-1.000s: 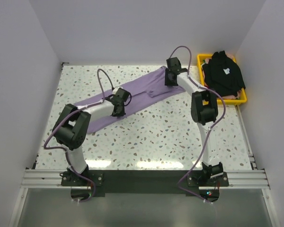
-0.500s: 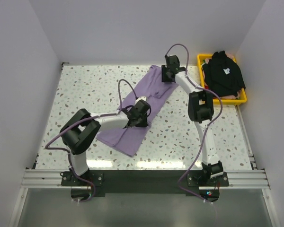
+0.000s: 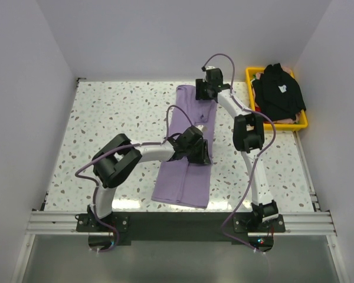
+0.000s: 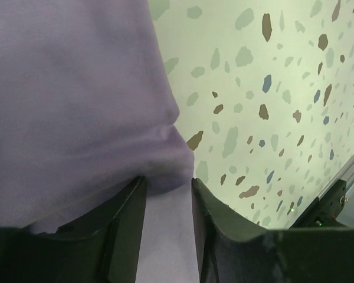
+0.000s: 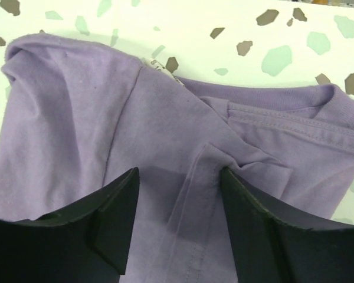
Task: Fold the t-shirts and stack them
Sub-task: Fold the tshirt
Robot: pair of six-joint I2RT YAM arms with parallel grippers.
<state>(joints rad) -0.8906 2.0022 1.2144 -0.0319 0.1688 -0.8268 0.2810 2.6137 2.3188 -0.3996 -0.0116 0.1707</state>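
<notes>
Speckled terrazzo table [image 3: 106,118], enclosed by plain pale walls [image 3: 165,35]; lavender t-shirt [image 3: 183,183] lies lengthwise at centre; left gripper [image 3: 196,152] opens over a mid-section fold, fingers narrow; right gripper [image 3: 205,91] opens over cloth near the collar; black t-shirt [image 3: 277,91] rests in yellow basket [image 3: 301,125].

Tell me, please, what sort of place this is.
Probably a robotics lab cell: plain white walls box in a speckled table, and the left arm and right arm are bolted to an aluminium rail.
</notes>
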